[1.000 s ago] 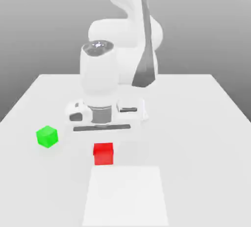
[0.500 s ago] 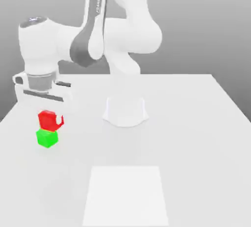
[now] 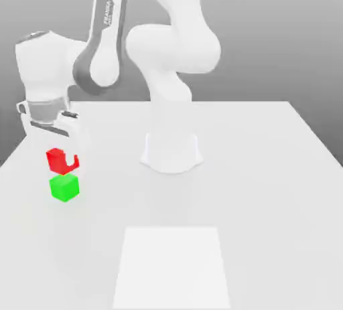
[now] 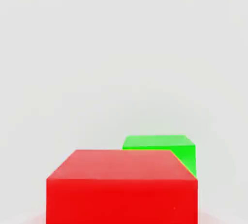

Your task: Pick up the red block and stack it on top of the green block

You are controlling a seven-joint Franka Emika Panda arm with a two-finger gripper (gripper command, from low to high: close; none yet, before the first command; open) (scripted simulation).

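Taking the green block (image 3: 64, 187) as the landmark, the red block (image 3: 57, 161) now hangs above it, held in the jaws (image 3: 69, 157). A second ago the red block was well apart from it, toward the exterior view's right, with the arm (image 3: 107, 27) over that area; since then both have come across. Compared with half a second ago, the arm has shifted a little farther toward the exterior view's left, and a narrow gap now shows between the red block and the green block. The green block has stayed where it was on the tabletop (image 3: 268, 201).

The jaws are closed on the red block, which sits between their tips, its lower part reaching down toward the green block. In the hand view, the red block overlaps part of the green block.
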